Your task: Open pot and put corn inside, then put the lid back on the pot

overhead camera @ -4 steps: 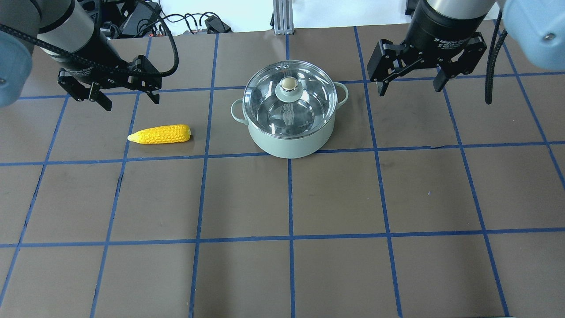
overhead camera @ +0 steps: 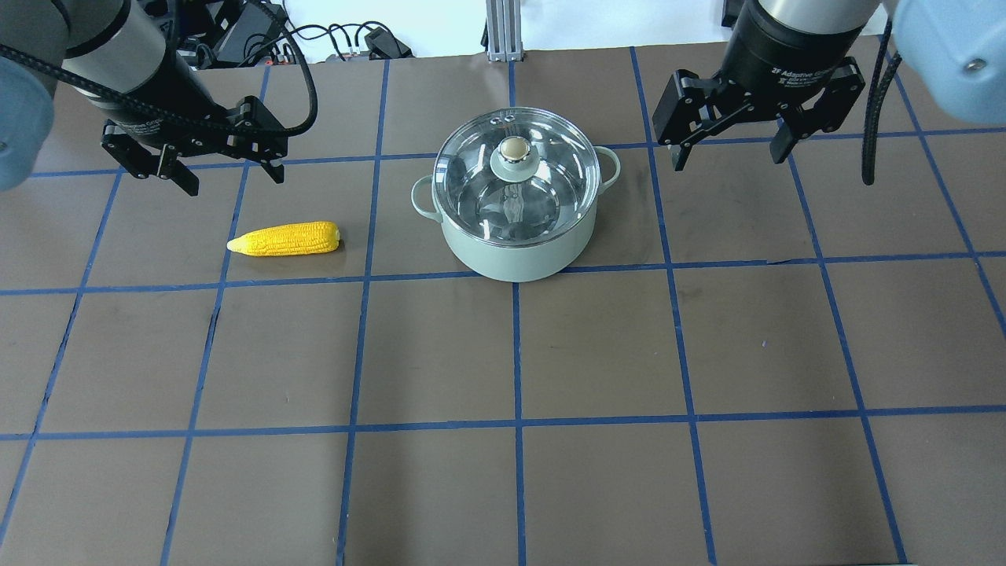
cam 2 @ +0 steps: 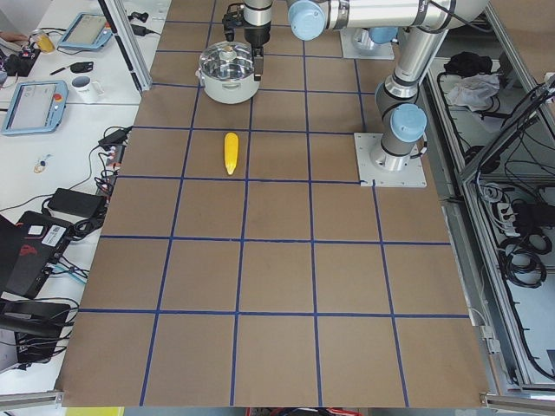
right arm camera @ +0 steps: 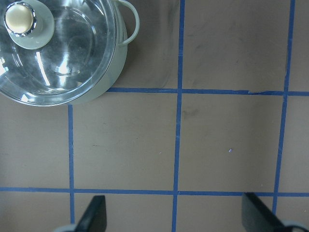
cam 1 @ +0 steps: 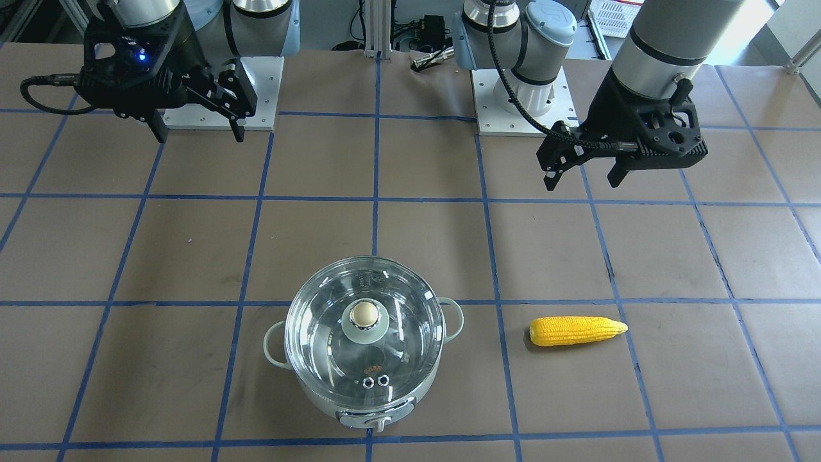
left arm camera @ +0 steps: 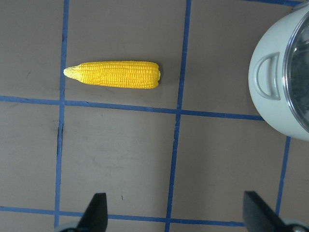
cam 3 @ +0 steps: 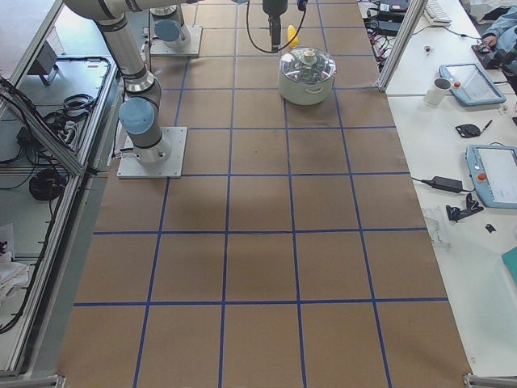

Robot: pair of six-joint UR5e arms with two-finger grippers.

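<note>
The pale mint-green pot (overhead camera: 515,255) stands on the table with the clear glass lid (overhead camera: 479,200) on it, its beige knob (overhead camera: 513,148) upright. The yellow corn (overhead camera: 285,238) lies on the table to the pot's left. My left gripper (overhead camera: 232,179) is open and empty, raised behind the corn. My right gripper (overhead camera: 731,161) is open and empty, raised to the right of the pot. The left wrist view shows the corn (left arm camera: 113,74) and the pot's handle (left arm camera: 266,76). The right wrist view shows the lid (right arm camera: 72,58) and knob (right arm camera: 20,19).
The brown table (overhead camera: 597,346) carries a grid of blue tape lines. The arm bases (cam 1: 519,96) stand at the table's robot side. Benches with tablets and cables (cam 2: 52,95) run along the far side.
Neither gripper has moved. The pot, lid and corn have not moved.
</note>
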